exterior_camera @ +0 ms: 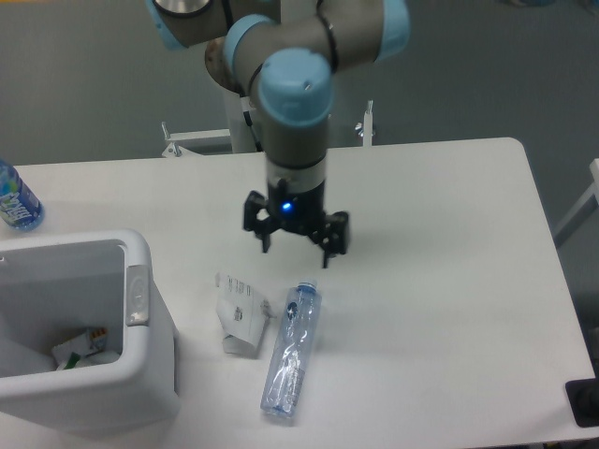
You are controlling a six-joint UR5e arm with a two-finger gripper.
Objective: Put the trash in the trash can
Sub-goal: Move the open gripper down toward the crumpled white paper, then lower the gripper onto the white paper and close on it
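Two pieces of trash lie on the white table [440, 281]: a crumpled white paper packet [241, 314] with small dark print, and just right of it a crushed clear plastic bottle [292, 349] lying lengthwise, cap end toward the robot. My gripper [298, 250] hangs open high above and behind the bottle's cap end, with nothing between its fingers. The trash can [80, 332], a boxy white bin with a grey oval inset, stands at the front left with some scraps inside.
A bottle of blue liquid with a blue label [15, 198] stands at the table's far left edge. The robot's base column [245, 112] rises behind the table. A dark object [585, 402] sits at the front right corner.
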